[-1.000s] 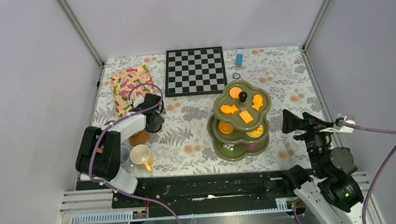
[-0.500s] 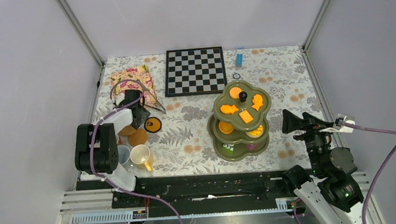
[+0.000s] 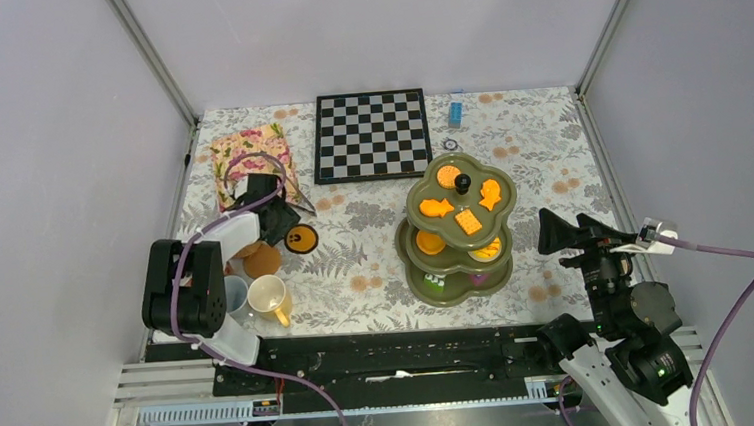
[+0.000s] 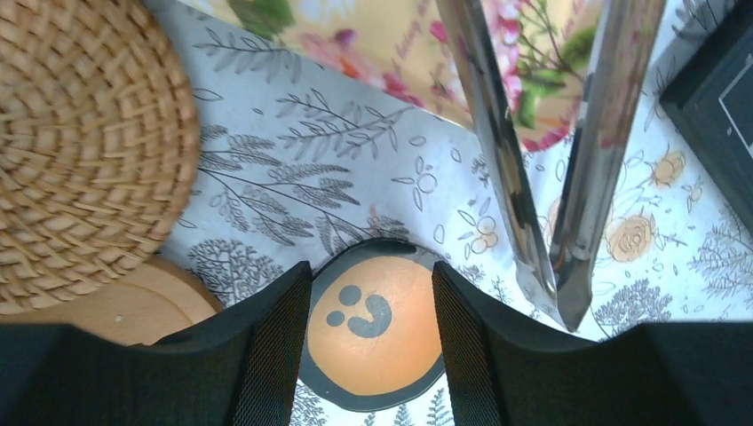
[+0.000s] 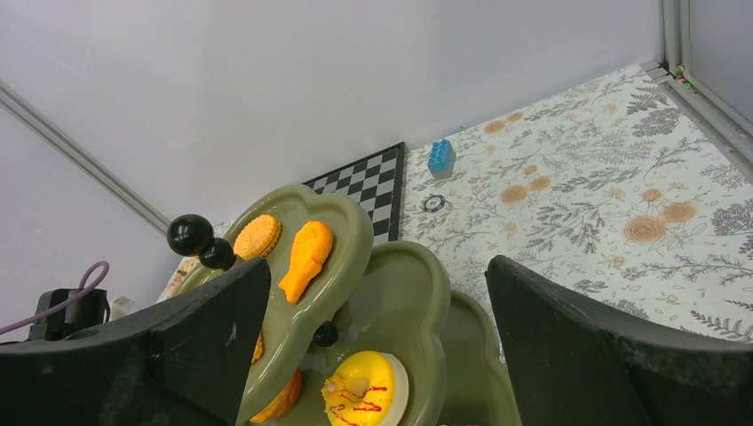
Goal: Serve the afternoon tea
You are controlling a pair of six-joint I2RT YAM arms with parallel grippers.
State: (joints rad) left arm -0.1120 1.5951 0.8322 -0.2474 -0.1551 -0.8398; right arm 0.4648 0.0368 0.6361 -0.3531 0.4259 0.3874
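Observation:
The olive-green three-tier stand point(image 3: 459, 229) with its black knob point(image 3: 462, 181) holds orange biscuits right of centre. My left gripper point(image 3: 278, 220) is open, tilted down over an orange smiley coaster with a black rim point(image 3: 302, 239). In the left wrist view that coaster point(image 4: 373, 324) lies flat on the cloth between my fingers point(image 4: 275, 355). A wicker coaster point(image 4: 80, 151) and a wooden one point(image 4: 133, 306) lie to its left. A cream-yellow mug point(image 3: 269, 299) and a pale blue mug point(image 3: 235, 293) stand near the left base. My right gripper point(image 3: 555, 231) is open and empty, facing the stand point(image 5: 417, 293).
Metal tongs point(image 4: 550, 177) lie right of the left gripper, partly on the floral tray point(image 3: 249, 157). The chessboard point(image 3: 371, 135), a blue block point(image 3: 455, 112) and a small ring point(image 3: 449, 145) are at the back. A yellow iced cake point(image 5: 368, 390) sits on the stand's middle tier.
My left gripper drew back toward the tray, uncovering the orange coaster on the cloth, then came forward over it again. The right arm has not moved.

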